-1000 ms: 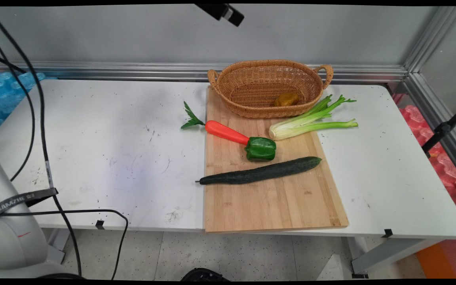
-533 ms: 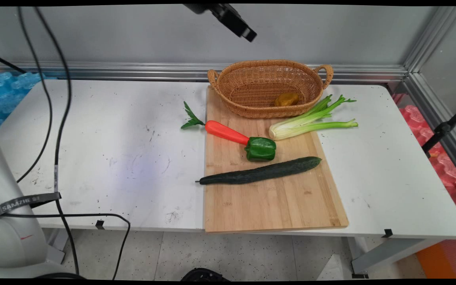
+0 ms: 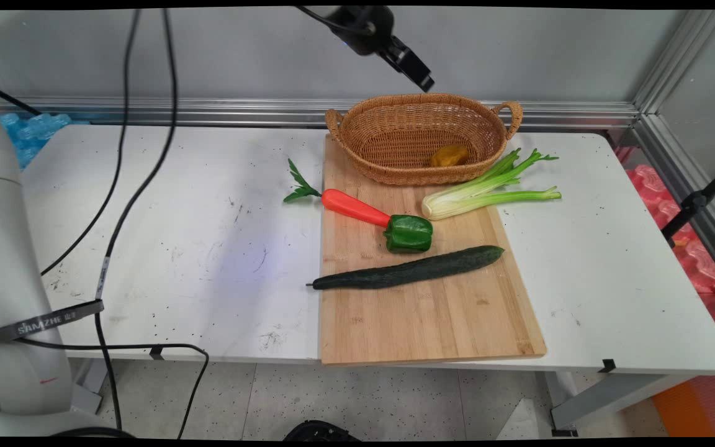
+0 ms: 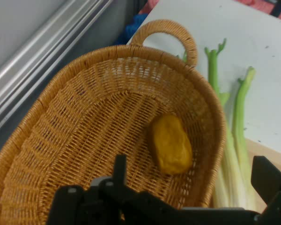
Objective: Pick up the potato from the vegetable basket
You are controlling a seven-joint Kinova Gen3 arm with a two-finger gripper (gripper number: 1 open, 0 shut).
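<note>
My black gripper [image 3: 421, 77] hangs above the back rim of the wicker basket [image 3: 357, 146], holding nothing. In the hand view its fingers [image 4: 120, 168] stand wide apart, so the gripper [image 4: 195, 176] is open over the basket's woven wall [image 4: 79, 136]. A yellow-brown potato-like lump [image 4: 170, 144] lies on the basket floor, toward its right end [image 3: 449, 155]. Celery stalks [image 3: 488, 189] lie just right of the basket, half on the wooden board; they also show beside the basket in the hand view [image 4: 238, 140].
The wooden cutting board [image 3: 426, 316] carries an orange carrot [image 3: 355, 207], a green bell pepper [image 3: 408, 233] and a long dark cucumber [image 3: 410, 271]. Black cables [image 3: 125, 205] hang over the table's left side. An aluminium rail [image 3: 177, 112] runs along the back wall.
The gripper has come down and to the right from the top edge, now close above the basket's back rim. The cables have swung right. The things on the table lie as before.
</note>
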